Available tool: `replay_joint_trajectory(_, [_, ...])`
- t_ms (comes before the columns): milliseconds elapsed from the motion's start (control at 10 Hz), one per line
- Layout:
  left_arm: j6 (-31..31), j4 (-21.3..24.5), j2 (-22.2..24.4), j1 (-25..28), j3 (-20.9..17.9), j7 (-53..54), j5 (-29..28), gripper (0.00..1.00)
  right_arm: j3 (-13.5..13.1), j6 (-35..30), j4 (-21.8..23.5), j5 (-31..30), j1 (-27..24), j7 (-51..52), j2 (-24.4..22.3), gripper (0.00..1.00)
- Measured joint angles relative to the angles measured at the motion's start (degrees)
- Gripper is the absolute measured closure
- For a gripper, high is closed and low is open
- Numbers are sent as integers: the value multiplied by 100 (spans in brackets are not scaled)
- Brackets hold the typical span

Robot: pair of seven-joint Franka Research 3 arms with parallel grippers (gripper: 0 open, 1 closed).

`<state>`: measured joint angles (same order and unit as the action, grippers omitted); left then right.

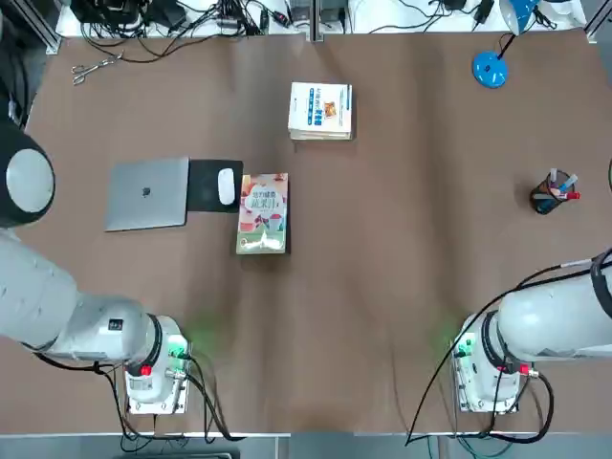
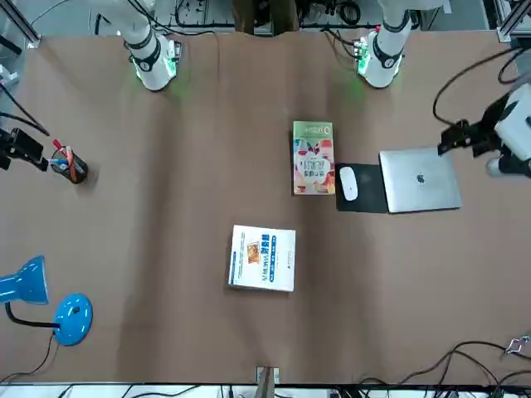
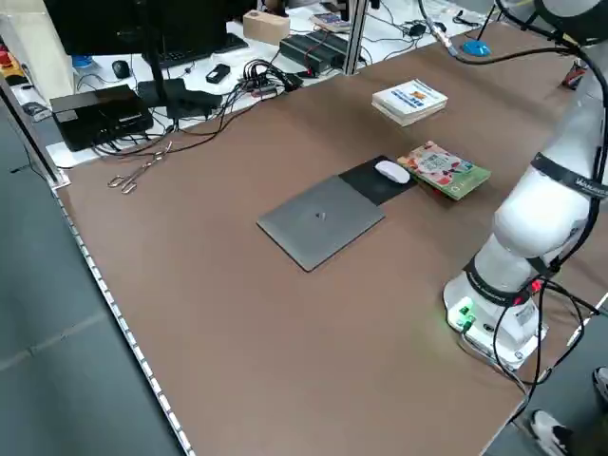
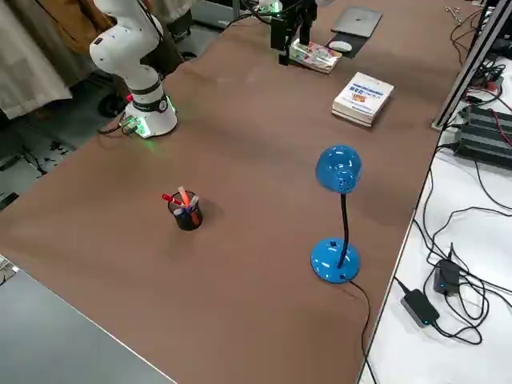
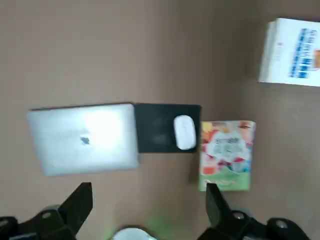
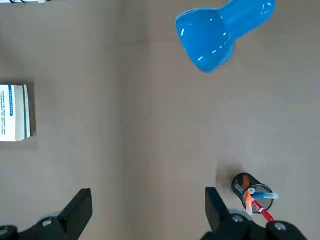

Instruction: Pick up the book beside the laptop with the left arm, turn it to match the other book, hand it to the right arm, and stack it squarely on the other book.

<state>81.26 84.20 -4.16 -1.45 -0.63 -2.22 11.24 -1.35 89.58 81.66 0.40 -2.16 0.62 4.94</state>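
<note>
In the top view, the colourful illustrated paperback [image 1: 262, 214] lies flat on the brown bench [image 1: 382, 287], on the far side of the mousepad [image 1: 206, 198] from the silver laptop [image 1: 148, 195]. The white mouse [image 1: 226, 186] is on that mousepad, between laptop and paperback. The white-covered book [image 1: 320, 111] lies farther from the robot than the laptop.

In the front view, the left end effector [image 2: 456, 141] is off the laptop's outer side, opposite the mousepad.

In the left wrist view, the left end effector's fingers are spread wide, with nothing between them.

In the right wrist view, the right end effector [image 6: 149, 212] is also wide open and empty, well apart from the laptop, near the mesh pen cup [image 6: 252, 192].
</note>
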Motion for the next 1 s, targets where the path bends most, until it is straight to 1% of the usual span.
replay_joint_trajectory(100, [191, 491, 311, 159, 0, 26, 329, 0, 0, 44, 3, 0, 24, 0, 1, 0])
replay_joint_trajectory(200, [658, 1339, 769, 196, 0, 77, 568, 0, 0, 63, 11, 0, 38, 0, 8, 0])
replay_joint_trajectory(300, [1096, 2338, 1277, 173, 24, 133, 831, 0, -1, 64, 16, 0, 39, 0, 16, 0])
replay_joint_trajectory(400, [1375, 3275, 1722, 136, 59, 282, 1088, 0, -2, 64, 29, 0, 39, 0, 18, 0])
replay_joint_trajectory(500, [1687, 4120, 2052, 125, 119, 565, 1370, 0, -2, 64, 64, 0, 40, 0, 21, 0])
replay_joint_trajectory(600, [2102, 4842, 2246, 126, 201, 891, 1707, 0, -1, 64, 87, 0, 46, 0, 27, 0])
replay_joint_trajectory(700, [2472, 5385, 2312, 125, 389, 1072, 1968, 0, 1, 64, 99, 0, 75, 0, 27, 0])
replay_joint_trajectory(800, [2794, 5829, 2314, 114, 617, 1210, 2156, 0, 2, 67, 126, 0, 113, 0, 31, 0])
replay_joint_trajectory(900, [3058, 6262, 2308, 94, 723, 1500, 2394, 0, 2, 73, 165, 0, 128, 0, 43, 0])
replay_joint_trajectory(1000, [3266, 6680, 2284, 98, 736, 1883, 2647, 2, -2, 69, 182, 0, 128, 0, 51, 0])
